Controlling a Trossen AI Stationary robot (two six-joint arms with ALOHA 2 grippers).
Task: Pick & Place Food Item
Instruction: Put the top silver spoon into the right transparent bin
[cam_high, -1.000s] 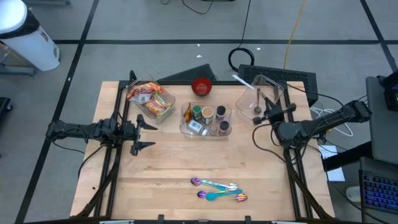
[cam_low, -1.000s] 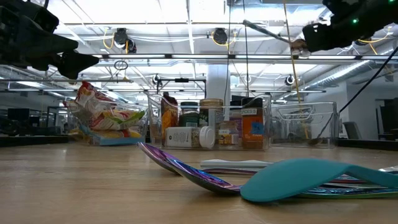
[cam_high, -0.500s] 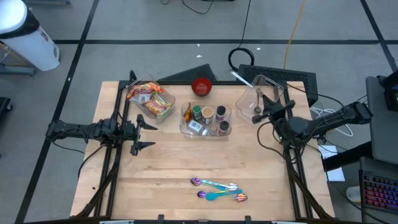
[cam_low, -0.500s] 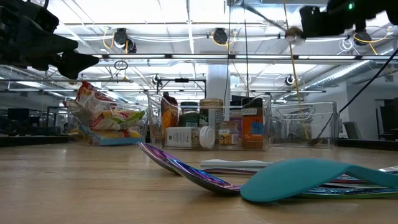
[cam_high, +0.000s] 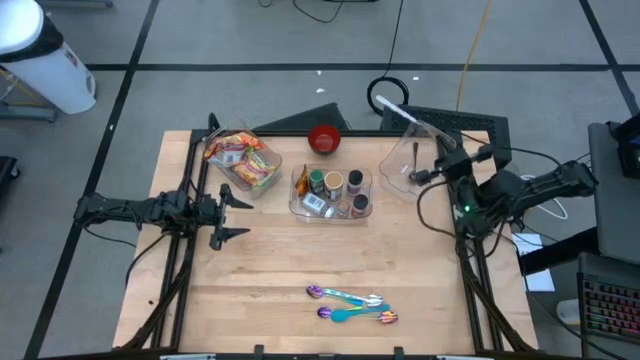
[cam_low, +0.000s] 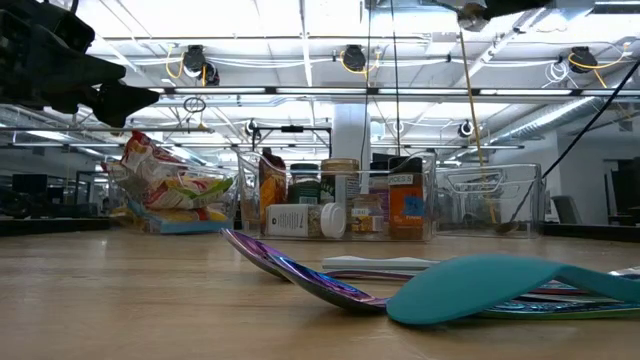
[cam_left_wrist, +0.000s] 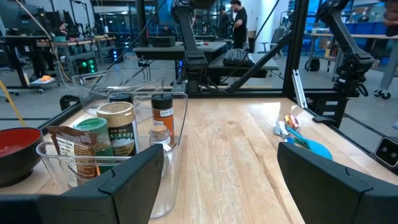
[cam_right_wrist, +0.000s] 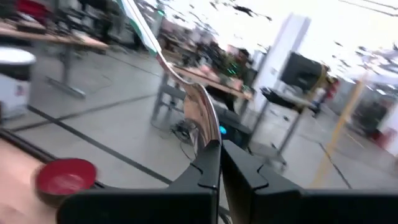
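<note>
Snack packets (cam_high: 243, 160) in clear bin, labels unreadable, left hand (cam_high: 228, 211) released, right hand (cam_high: 447, 165) clenched on spoon (cam_high: 398, 110).

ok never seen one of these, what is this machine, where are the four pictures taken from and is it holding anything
It is a robot with two dark arms at a wooden table. One picture looks straight down, one looks level across the tabletop, and one comes from each wrist. On the table: a bin of snack packets, a clear bin of jars, a clear bin with a dark utensil in it, a red bowl and colourful spoons. The left gripper waits with jaws open. The right gripper, raised, has its jaws shut on a metal spoon.
</note>
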